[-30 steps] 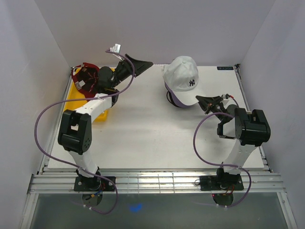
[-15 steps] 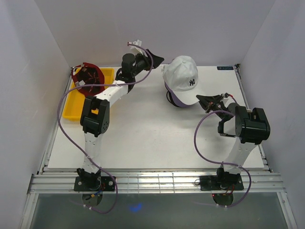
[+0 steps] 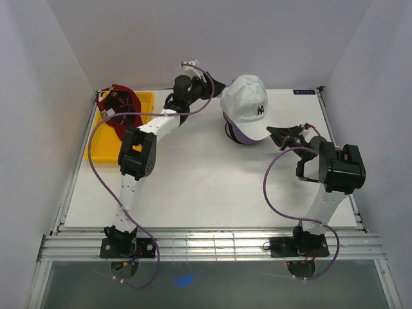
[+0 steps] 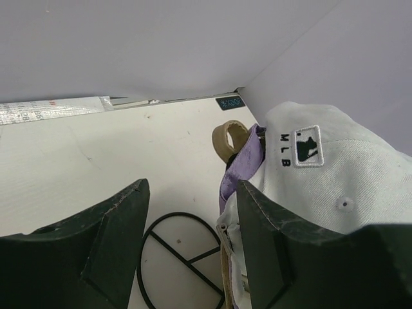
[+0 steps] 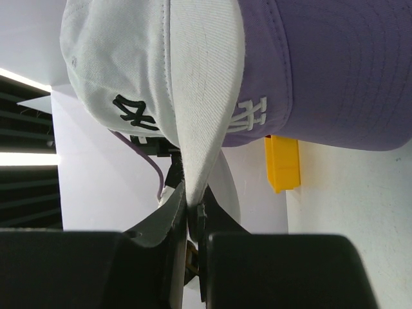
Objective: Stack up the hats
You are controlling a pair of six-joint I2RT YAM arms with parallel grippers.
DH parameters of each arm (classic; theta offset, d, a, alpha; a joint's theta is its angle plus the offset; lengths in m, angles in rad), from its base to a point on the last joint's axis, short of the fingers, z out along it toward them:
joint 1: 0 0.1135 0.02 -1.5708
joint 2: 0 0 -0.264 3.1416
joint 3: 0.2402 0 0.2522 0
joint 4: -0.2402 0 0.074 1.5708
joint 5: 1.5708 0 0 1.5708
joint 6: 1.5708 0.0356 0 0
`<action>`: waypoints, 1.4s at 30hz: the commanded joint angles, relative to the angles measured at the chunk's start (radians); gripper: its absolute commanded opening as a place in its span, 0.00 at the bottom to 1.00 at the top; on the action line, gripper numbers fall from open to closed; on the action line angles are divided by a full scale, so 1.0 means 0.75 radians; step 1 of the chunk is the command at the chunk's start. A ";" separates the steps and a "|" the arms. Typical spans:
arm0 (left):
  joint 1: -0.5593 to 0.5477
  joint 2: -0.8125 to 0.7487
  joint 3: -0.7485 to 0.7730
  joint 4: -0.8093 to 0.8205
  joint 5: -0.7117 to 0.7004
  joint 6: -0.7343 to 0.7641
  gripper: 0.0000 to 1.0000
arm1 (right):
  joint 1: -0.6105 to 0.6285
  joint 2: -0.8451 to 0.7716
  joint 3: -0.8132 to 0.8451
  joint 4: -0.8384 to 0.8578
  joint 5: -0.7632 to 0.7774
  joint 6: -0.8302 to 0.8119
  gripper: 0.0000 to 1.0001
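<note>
The white cap (image 3: pixel 248 103) sits on top of the lavender cap (image 3: pixel 239 134) at the back middle of the table. My right gripper (image 3: pixel 281 136) is shut on the white cap's brim (image 5: pixel 203 84), with the lavender cap (image 5: pixel 322 64) beside it in the right wrist view. My left gripper (image 3: pixel 216 85) is open and empty just behind the white cap (image 4: pixel 328 167); its right finger (image 4: pixel 302 257) is against the cap's back edge, where lavender fabric (image 4: pixel 241 164) shows. The dark red cap (image 3: pixel 120 107) lies upside down in the yellow tray (image 3: pixel 103 147). I cannot make out the black cap.
The yellow tray stands at the back left by the wall. White walls close in the back and both sides. A black wire stand with a round base is on the table under the caps. A tan strap (image 4: pixel 228 138) sticks out behind the caps.
My left arm has swung right, away from the tray, and its open gripper has come up to the back of the white cap. The right gripper and the caps have stayed put.
</note>
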 commanded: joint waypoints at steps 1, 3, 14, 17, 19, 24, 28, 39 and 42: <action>-0.006 -0.050 -0.005 0.027 0.017 0.011 0.66 | -0.003 0.049 0.015 0.565 -0.037 0.026 0.08; -0.006 -0.064 -0.017 0.038 0.019 0.001 0.66 | -0.005 0.055 0.017 0.563 -0.037 0.026 0.08; -0.004 -0.134 -0.154 0.207 0.097 -0.070 0.64 | -0.005 0.059 0.025 0.563 -0.035 0.030 0.08; 0.002 -0.136 -0.162 0.246 0.122 -0.109 0.63 | -0.005 0.059 0.021 0.561 -0.037 0.026 0.08; 0.002 -0.144 -0.168 0.265 0.134 -0.128 0.63 | -0.005 0.061 0.019 0.563 -0.039 0.028 0.08; 0.004 -0.124 -0.136 0.285 0.177 -0.152 0.62 | -0.007 0.061 0.023 0.557 -0.037 0.024 0.08; 0.002 -0.081 -0.095 0.279 0.197 -0.181 0.53 | -0.007 0.059 0.025 0.542 -0.034 0.015 0.08; -0.019 0.014 -0.048 0.232 0.226 -0.214 0.00 | -0.007 0.094 -0.011 0.540 -0.028 -0.017 0.08; -0.021 0.028 -0.048 0.201 0.214 -0.222 0.00 | -0.007 0.110 -0.038 0.540 -0.022 -0.023 0.08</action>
